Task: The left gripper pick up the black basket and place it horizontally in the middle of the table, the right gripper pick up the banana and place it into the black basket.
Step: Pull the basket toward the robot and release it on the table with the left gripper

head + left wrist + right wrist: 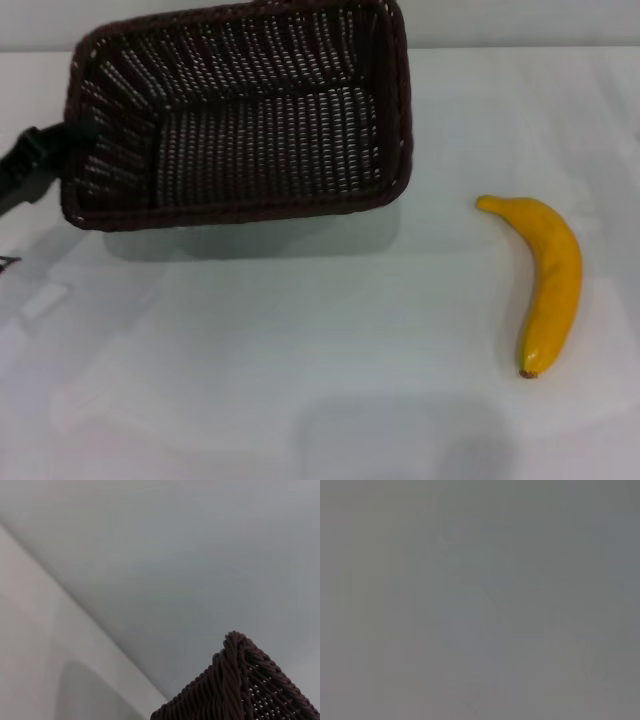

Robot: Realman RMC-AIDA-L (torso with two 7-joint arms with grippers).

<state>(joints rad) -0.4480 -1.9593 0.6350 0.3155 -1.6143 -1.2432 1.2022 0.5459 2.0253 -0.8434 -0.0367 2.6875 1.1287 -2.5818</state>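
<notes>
The black basket (240, 110) is tilted and held above the white table (300, 350) at the back left, its shadow below it. My left gripper (62, 140) is shut on the basket's left rim; its arm comes in from the left edge. A corner of the basket's braided rim shows in the left wrist view (240, 685). The yellow banana (548, 280) lies on the table at the right, its dark tip toward the front. My right gripper is out of view; the right wrist view shows only a plain grey surface.
A soft shadow lies on the table near the front middle (400, 440). The table's far edge meets a pale wall behind the basket.
</notes>
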